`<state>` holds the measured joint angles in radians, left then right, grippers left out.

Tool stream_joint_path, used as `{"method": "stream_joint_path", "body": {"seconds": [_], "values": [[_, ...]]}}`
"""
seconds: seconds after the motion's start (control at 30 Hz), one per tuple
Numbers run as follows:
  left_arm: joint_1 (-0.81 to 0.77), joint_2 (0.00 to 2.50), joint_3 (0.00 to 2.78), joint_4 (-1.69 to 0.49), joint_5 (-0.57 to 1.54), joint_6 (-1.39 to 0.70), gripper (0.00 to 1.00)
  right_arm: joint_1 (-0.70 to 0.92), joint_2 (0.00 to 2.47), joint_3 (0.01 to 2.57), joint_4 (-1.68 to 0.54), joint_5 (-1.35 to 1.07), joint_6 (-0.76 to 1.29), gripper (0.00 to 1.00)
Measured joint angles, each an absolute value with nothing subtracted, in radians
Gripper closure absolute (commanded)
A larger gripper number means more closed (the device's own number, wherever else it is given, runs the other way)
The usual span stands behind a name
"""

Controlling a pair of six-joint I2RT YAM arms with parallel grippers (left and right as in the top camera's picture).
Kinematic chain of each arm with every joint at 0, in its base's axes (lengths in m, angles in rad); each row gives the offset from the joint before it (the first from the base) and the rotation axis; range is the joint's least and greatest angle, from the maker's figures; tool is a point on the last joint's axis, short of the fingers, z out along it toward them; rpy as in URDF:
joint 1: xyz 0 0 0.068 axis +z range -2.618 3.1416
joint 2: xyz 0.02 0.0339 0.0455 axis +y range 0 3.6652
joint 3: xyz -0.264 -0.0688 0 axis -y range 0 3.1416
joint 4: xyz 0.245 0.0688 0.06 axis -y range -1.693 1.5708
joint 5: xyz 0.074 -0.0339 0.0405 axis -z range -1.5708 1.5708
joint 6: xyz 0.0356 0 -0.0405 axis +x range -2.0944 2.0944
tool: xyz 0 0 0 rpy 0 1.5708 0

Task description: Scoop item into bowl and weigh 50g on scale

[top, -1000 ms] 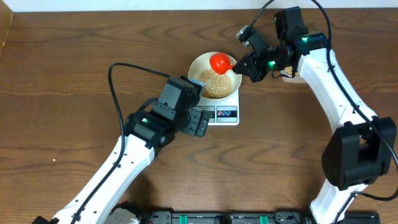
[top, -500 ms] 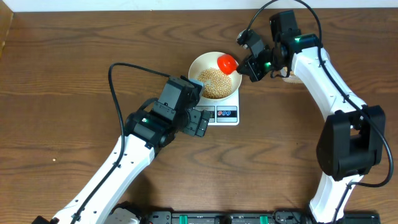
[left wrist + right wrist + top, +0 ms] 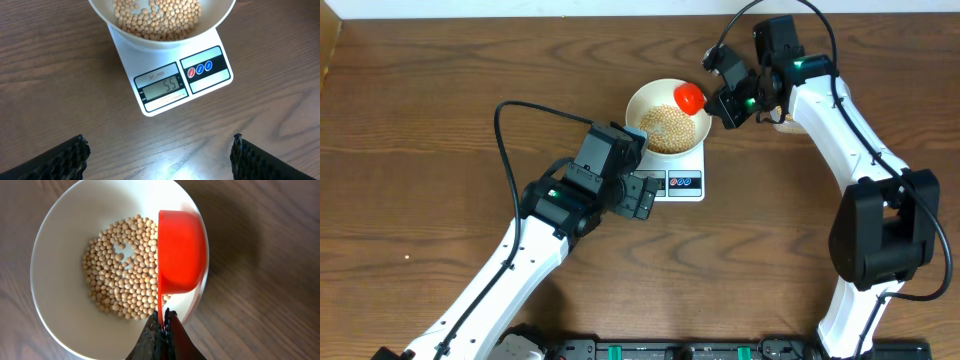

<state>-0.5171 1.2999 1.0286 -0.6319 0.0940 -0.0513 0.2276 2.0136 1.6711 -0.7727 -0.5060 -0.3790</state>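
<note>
The white bowl [image 3: 642,100] sits on the small white scale [image 3: 682,184] and holds a heap of tan beans [image 3: 665,128]. My right gripper [image 3: 718,104] is shut on the thin handle of a red scoop [image 3: 689,97], which hangs over the bowl's right side. The right wrist view shows the scoop [image 3: 180,250] turned on its side above the beans [image 3: 125,275], inside the bowl's rim [image 3: 55,285], with the gripper [image 3: 162,317] pinching the handle. My left gripper [image 3: 160,147] stands open over bare table just in front of the scale [image 3: 212,80]. The display [image 3: 163,88] reads 55.
A pale container [image 3: 782,121] is partly hidden behind my right arm. Black cables loop over the table left of the bowl [image 3: 510,110] and above the right arm. The table's far edge runs along the top of the overhead view.
My right gripper has drawn the red scoop from over the middle of the bowl toward its right rim. The left arm has not moved.
</note>
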Motion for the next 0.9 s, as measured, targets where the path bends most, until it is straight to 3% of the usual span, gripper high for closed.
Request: {"method": "stream_joint_path", "body": {"seconds": [0.57,0.9], "values": [[-0.517,1.3,1.029,-0.632,0.094,-0.051,0.08,0.261,2.014,1.671,-0.76,-0.544,-0.377,0.99],[-0.517,1.3,1.029,-0.632,0.094,-0.051,0.08,0.376,2.014,1.671,-0.763,-0.382,-0.411,0.99]]}}
